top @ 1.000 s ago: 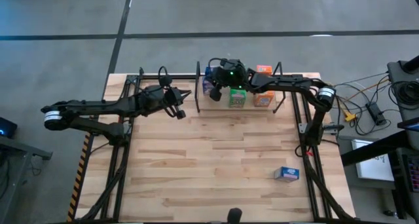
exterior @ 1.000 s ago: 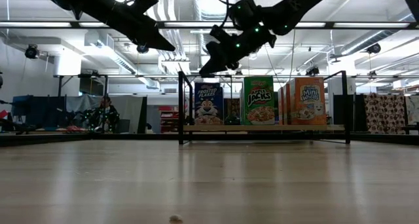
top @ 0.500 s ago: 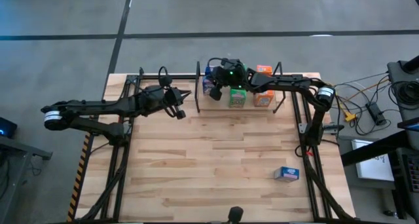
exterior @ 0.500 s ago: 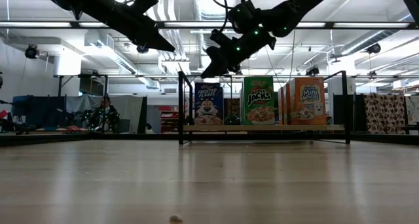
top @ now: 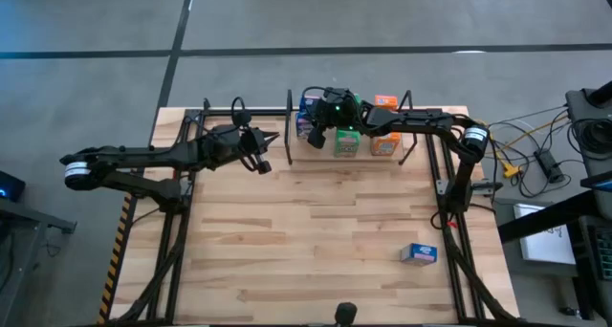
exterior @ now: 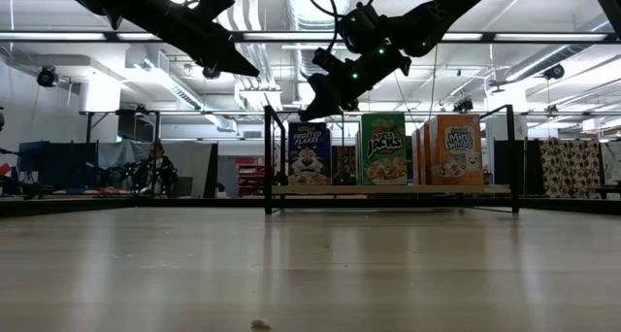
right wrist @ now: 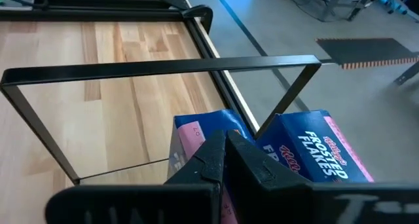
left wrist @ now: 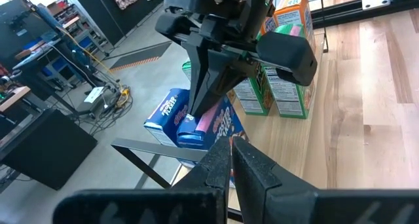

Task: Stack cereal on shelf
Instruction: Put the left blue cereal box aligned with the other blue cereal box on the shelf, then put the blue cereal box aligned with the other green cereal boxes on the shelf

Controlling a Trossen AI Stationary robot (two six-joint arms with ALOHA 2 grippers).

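Note:
The shelf stands at the table's far edge, its light board in a thin black rod frame. On it stand upright blue cereal boxes, green ones and orange ones. One blue box lies flat on the table near the right edge. My right gripper is shut and slants down to the top of the blue boxes. My left gripper is shut and hangs in the air left of the shelf.
Larger black side frames run along the table's left and right edges. Bare wooden tabletop lies between them, in front of the shelf. A person sits far off in the room behind the table.

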